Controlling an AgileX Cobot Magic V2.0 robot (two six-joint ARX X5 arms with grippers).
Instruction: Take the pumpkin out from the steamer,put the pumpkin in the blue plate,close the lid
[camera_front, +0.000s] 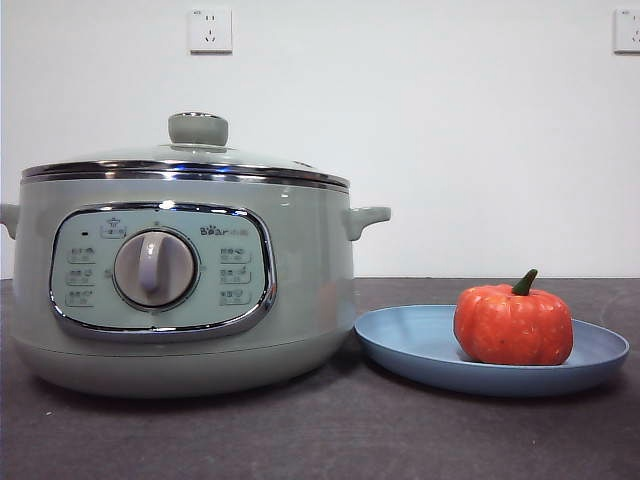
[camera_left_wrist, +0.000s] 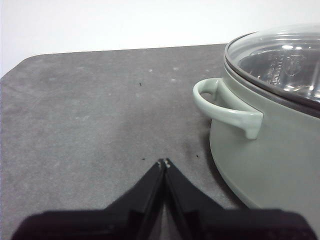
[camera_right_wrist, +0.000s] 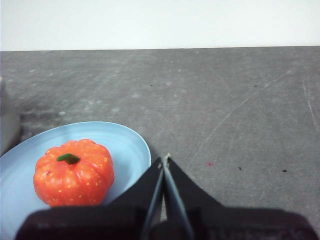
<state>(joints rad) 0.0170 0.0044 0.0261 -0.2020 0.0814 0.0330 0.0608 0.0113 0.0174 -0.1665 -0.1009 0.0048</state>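
Note:
The sage-green steamer (camera_front: 180, 285) stands on the left of the table with its glass lid (camera_front: 190, 160) seated on the rim. Beside it on the right lies the blue plate (camera_front: 420, 345), and the orange pumpkin (camera_front: 513, 325) with its green stem sits upright on it. My left gripper (camera_left_wrist: 164, 162) is shut and empty, hovering over bare table beside the steamer's side handle (camera_left_wrist: 225, 107). Also shut and empty, my right gripper (camera_right_wrist: 164, 160) hangs just off the blue plate's rim (camera_right_wrist: 135, 145), apart from the pumpkin (camera_right_wrist: 74, 172). Neither arm shows in the front view.
Dark grey table mat (camera_front: 330, 430) runs under everything. A white wall with two power sockets (camera_front: 210, 30) stands behind. Open mat lies beyond both grippers in the wrist views.

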